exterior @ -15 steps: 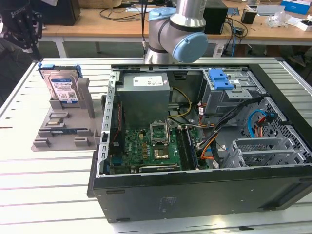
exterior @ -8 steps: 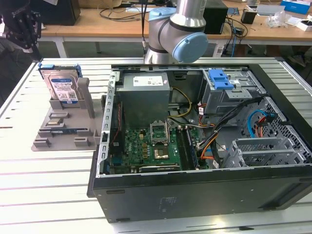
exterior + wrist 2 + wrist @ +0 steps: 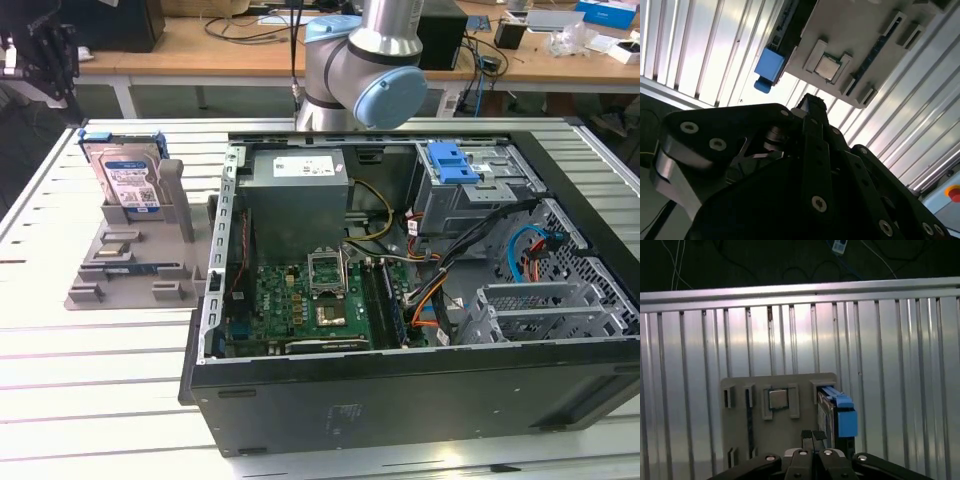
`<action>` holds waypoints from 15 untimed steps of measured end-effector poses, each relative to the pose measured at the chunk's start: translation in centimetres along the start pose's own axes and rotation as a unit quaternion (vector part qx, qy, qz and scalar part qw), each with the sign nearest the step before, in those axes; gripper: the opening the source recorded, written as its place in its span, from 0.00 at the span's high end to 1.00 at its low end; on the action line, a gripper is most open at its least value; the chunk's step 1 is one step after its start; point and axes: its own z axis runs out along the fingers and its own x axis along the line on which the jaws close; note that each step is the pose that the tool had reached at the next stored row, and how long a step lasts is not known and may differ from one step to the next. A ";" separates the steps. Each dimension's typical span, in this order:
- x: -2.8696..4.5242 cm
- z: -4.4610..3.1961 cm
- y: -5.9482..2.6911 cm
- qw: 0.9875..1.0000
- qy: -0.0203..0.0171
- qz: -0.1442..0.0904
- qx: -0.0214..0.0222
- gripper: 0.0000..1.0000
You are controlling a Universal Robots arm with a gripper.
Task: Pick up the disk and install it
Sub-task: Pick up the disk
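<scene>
Disk: the disk (image 3: 125, 172) stood upright on its edge in the end slot of the grey holder (image 3: 150, 262). Its white-and-blue label faced outward in the exterior view, and blue rails ran along its sides.

Gripper: in the first wrist view I saw the gripper (image 3: 812, 435) with its fingertips pressed together and nothing between them. In the second wrist view the gripper (image 3: 812, 102) hung above the holder (image 3: 860, 30), apart from it.

Disk against gripper: the fingertips lined up over the flat part of the holder (image 3: 802, 405), just beside the disk's slot. The disk (image 3: 832, 412) showed edge-on, below the gripper and untouched. In the second wrist view I picked out the disk (image 3: 771, 65) by its blue rail.

Holder contents: besides the disk, a square silver chip (image 3: 778, 400) sat in a pocket near the holder's middle.

Case: the open computer case (image 3: 400, 400) lay just beside the holder, on the exterior view's right of it.

Case contents: it held a grey power-supply box (image 3: 295, 190), a green motherboard (image 3: 290, 305), a drive cage (image 3: 470, 195) with a blue latch (image 3: 450, 160) on top, and loose cables (image 3: 445, 290).

Table: the ribbed metal table (image 3: 90, 360) carried the holder and the case.
</scene>
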 end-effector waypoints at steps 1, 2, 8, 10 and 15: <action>0.00 0.00 0.00 1.000 0.000 -0.004 0.000 0.89; 0.00 0.00 0.00 1.000 0.000 -0.008 0.000 0.89; -0.01 0.00 0.00 1.000 0.000 -0.011 0.000 0.89; -0.01 0.00 0.00 1.000 0.000 -0.011 0.000 0.83; 0.00 0.00 0.00 1.000 0.000 -0.012 0.000 0.58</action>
